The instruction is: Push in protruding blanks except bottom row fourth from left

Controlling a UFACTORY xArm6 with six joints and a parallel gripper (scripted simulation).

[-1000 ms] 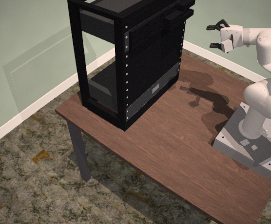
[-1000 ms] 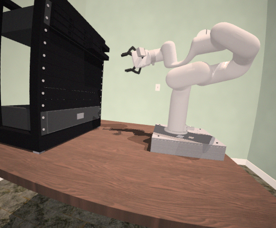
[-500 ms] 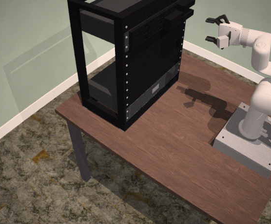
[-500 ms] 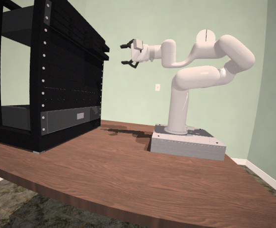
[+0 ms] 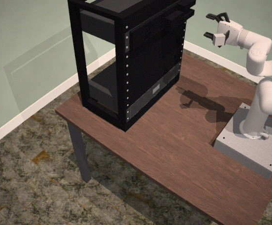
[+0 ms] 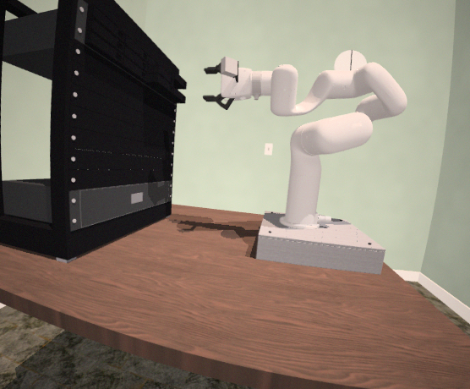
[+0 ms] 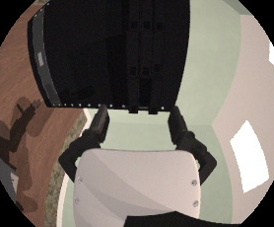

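The tall black open-frame rack (image 6: 65, 127) stands at the bench's (image 6: 213, 304) 9 o'clock end in the exterior view, with the dark storage chassis (image 6: 120, 46) mounted high in it. Some of its black drive blanks (image 6: 180, 81) jut proud at the upper right corner. The white arm's gripper (image 6: 211, 84) hangs level with them, just off at 3 o'clock, apart from the rack. Its black fingers (image 6: 210, 69) are spread wide with nothing between them, and they point horizontally at the front, likely lining up for a straight push.
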